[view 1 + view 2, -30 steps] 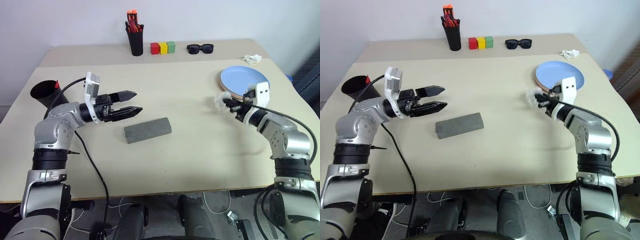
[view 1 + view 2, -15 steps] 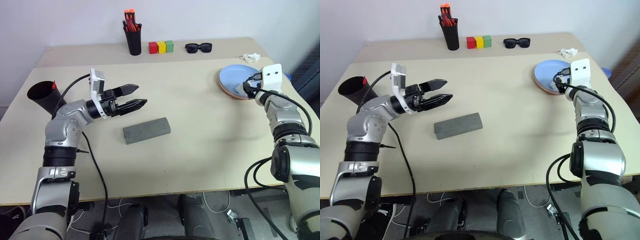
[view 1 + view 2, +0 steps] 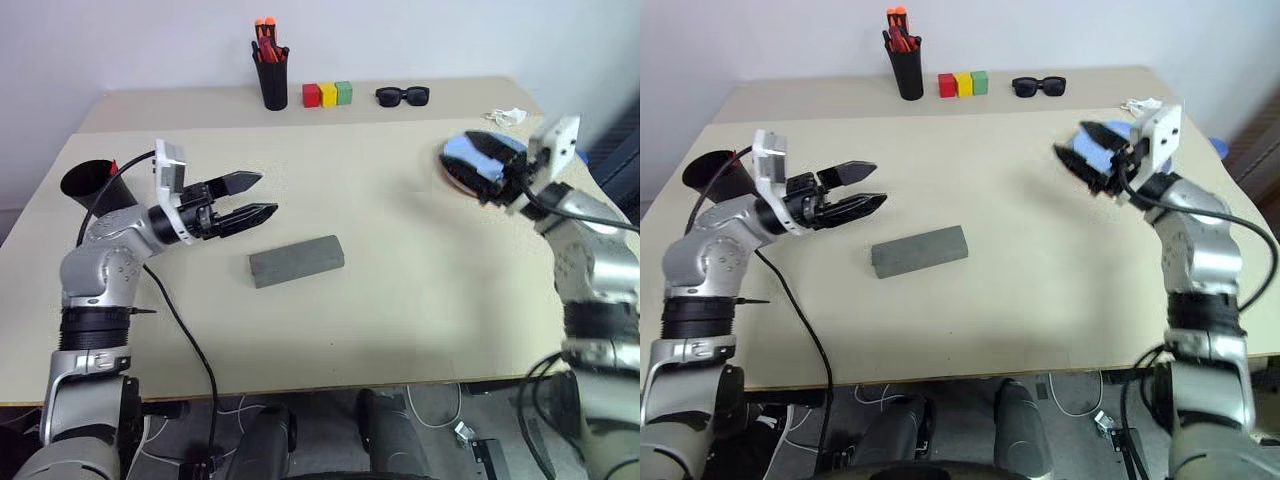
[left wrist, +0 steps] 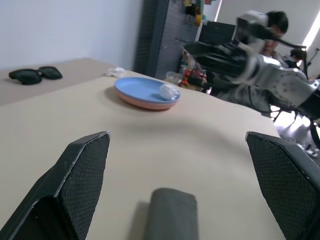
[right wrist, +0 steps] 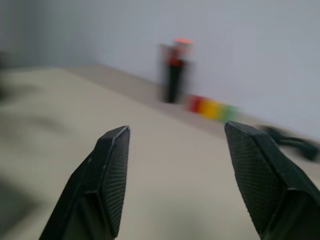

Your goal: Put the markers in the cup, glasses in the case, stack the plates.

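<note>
The light blue round plate [image 4: 142, 89] is seen lying on top of the salmon pink plate [image 4: 150, 105] at the far right of the pale desk [image 3: 400, 290], so the stacking looks done. A small clear crumpled thing [image 4: 169, 91] is resting on the blue plate; what it is cannot be told.

The right hand [image 3: 1088, 160] is held up in the air above the desk, in front of the plates. Its two black fingers are spread apart and nothing is held between them, as if something was let go.

The left hand [image 3: 245, 200] is held above the desk with its fingers wide apart and nothing in them. It is pointed toward the grey hard rectangular case [image 3: 296, 260], which lies shut just below and beside it, maybe ready to be picked up.

The wide black cup [image 3: 90, 185] is set at the left edge, with a red marker tip [image 3: 113, 168] poking out. The black glasses lie at the back of the desk.
</note>
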You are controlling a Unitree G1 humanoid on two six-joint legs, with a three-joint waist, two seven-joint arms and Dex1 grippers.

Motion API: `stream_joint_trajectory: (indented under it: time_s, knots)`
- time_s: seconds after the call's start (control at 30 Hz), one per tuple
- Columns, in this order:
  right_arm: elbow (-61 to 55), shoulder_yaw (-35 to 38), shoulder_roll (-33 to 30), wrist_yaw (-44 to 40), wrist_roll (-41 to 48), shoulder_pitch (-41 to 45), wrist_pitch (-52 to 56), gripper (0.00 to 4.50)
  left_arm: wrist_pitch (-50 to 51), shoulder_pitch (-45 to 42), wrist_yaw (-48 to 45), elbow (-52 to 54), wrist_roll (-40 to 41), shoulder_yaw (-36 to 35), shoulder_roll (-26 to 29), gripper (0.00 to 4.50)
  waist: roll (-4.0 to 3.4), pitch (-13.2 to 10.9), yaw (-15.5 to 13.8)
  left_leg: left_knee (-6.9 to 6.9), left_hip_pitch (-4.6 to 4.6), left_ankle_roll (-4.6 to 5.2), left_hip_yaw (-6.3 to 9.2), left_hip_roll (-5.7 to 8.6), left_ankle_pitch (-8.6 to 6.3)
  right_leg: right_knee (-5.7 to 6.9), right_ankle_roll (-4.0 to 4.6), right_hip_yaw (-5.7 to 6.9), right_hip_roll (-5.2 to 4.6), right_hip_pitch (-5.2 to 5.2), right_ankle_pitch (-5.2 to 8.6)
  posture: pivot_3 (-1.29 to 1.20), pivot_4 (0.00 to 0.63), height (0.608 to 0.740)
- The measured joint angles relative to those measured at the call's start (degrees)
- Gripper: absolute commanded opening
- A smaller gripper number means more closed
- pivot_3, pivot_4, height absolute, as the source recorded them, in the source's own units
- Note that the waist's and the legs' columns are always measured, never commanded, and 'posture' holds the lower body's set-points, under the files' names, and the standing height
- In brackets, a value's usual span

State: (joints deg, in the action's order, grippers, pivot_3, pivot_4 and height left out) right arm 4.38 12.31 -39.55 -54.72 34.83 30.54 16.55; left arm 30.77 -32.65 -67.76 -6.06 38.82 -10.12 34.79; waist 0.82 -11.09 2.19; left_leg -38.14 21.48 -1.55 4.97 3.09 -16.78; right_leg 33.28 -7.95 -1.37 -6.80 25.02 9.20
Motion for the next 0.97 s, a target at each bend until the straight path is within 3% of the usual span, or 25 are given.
stream_joint_trajectory:
  time_s: [0.13, 0.23, 0.27, 0.3, 0.57, 0.8, 0.97]
  knots:
    - [-15.7, 1.8, -4.8, -4.4, 9.1, -8.0, 9.4, 3.02, 4.2, 5.5, -2.6, 6.8, 3.1, -0.1, 3.6, 4.5, 0.07, 0.0, 0.0, 0.01, -0.17, 0.03, 0.02, -0.06, -0.02, -0.08, 0.02, 0.02, 0.05, -0.15, 0.03, 0.0, 0.15, 0.74]
    - [-22.0, -2.3, -3.1, -0.6, 10.3, -12.3, 15.1, 3.88, 5.2, 10.1, -4.3, 10.2, 4.1, -0.3, 5.6, 4.5, 0.07, 0.0, 0.3, 0.01, -0.25, 0.03, -0.05, -0.12, -0.02, -0.02, 0.07, 0.0, 0.08, -0.14, 0.05, 0.0, 0.15, 0.74]
    - [-22.4, -3.3, -1.9, 0.6, 10.7, -13.2, 16.8, 4.38, 5.9, 11.4, -4.0, 11.5, 4.7, -0.3, 5.6, 4.5, 0.06, 0.0, 0.2, 0.0, -0.19, 0.03, -0.04, -0.11, -0.02, -0.03, 0.07, 0.0, 0.08, -0.12, 0.05, 0.0, 0.15, 0.74]
    - [-22.6, -3.5, -2.0, 0.9, 11.1, -13.9, 17.7, 4.48, 6.2, 12.6, -3.7, 12.6, 5.2, -0.3, 5.6, 4.5, 0.04, 0.0, 0.0, -0.03, -0.17, 0.03, -0.05, -0.09, -0.02, -0.04, 0.07, -0.01, 0.06, -0.12, 0.05, 0.0, 0.15, 0.74]
    - [-25.8, -0.5, -9.2, -5.3, 8.1, -18.7, 14.5, 4.48, 0.5, 16.8, -5.7, 13.1, 2.7, -0.1, 6.9, 4.5, 0.08, 0.1, -1.8, -0.07, -0.18, 0.03, -0.06, -0.07, -0.02, -0.13, 0.24, 0.01, 0.04, -0.21, 0.14, 0.0, 0.15, 0.74]
    - [-30.6, 5.1, -11.2, -3.9, 6.9, -26.7, 14.2, 4.48, -9.1, 15.6, -10.2, 3.9, -3.2, 3.2, 4.5, 4.5, 0.08, 0.1, -1.6, -0.08, -0.18, 0.03, -0.08, -0.08, -0.02, -0.13, 0.24, 0.01, 0.04, -0.2, 0.14, 0.0, 0.15, 0.74]
    - [-30.6, 6.2, -12.9, -3.3, 6.2, -25.0, 14.3, 4.48, -10.8, 12.4, -9.7, 2.4, -4.2, 5.1, 1.1, 4.5, 0.08, 0.1, -1.6, -0.1, -0.17, 0.03, -0.07, -0.09, -0.02, -0.13, 0.21, 0.02, 0.05, -0.2, 0.13, 0.0, 0.15, 0.74]
